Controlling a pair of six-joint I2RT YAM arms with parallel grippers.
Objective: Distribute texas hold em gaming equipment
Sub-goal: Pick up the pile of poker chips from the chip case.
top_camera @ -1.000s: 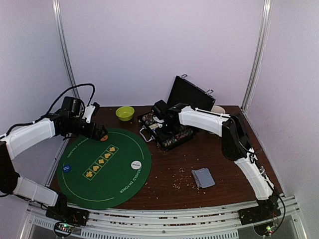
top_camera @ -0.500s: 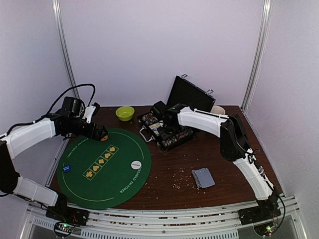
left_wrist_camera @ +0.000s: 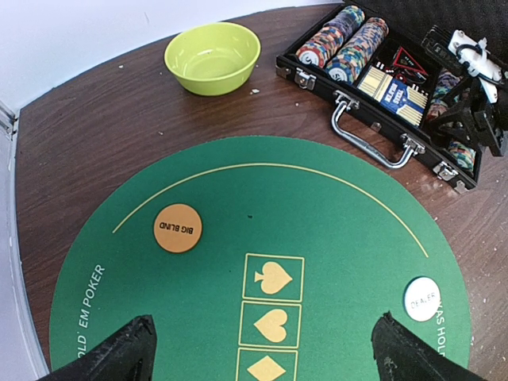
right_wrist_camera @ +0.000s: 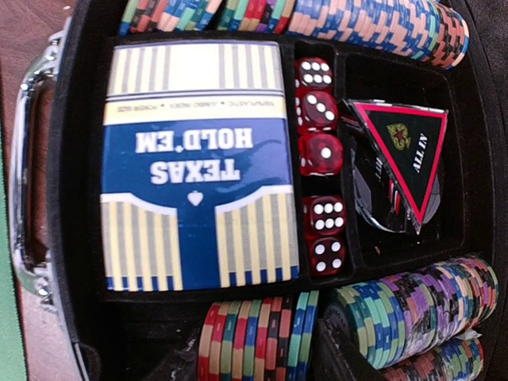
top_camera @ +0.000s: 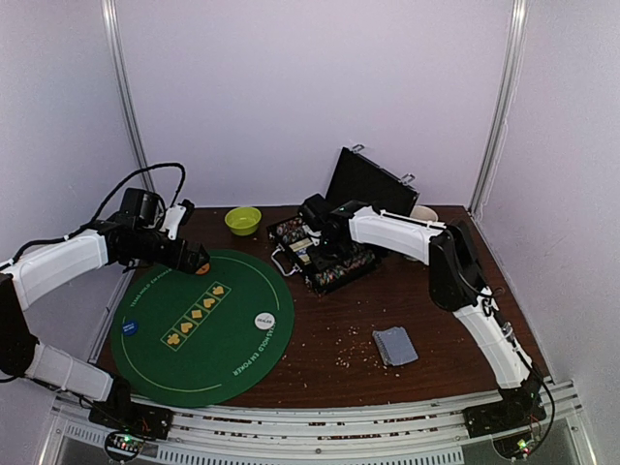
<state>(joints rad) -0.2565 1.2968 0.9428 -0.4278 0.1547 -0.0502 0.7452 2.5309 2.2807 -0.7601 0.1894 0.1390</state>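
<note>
An open black case (top_camera: 325, 254) holds rows of multicoloured poker chips (right_wrist_camera: 381, 24), a blue card box (right_wrist_camera: 198, 163) and red dice (right_wrist_camera: 321, 159). My right gripper (top_camera: 325, 250) reaches into the case, its fingers closed either side of a short stack of chips (right_wrist_camera: 262, 341) that sits in its slot. My left gripper (left_wrist_camera: 266, 357) is open and empty above the green mat (left_wrist_camera: 341, 206), near the orange big blind chip (left_wrist_camera: 177, 228). The white dealer disc (left_wrist_camera: 421, 298) lies on the mat's right side. A grey-blue folded cloth lies on the table at the right.
A lime-green bowl (top_camera: 242, 220) stands behind the mat. A mug (top_camera: 423, 211) stands behind the case's raised lid (top_camera: 368, 181). A blue chip (top_camera: 129, 326) lies at the mat's left edge. Crumbs are scattered on the wood near the cloth.
My right gripper has shifted slightly inside the case. My left arm has hardly moved.
</note>
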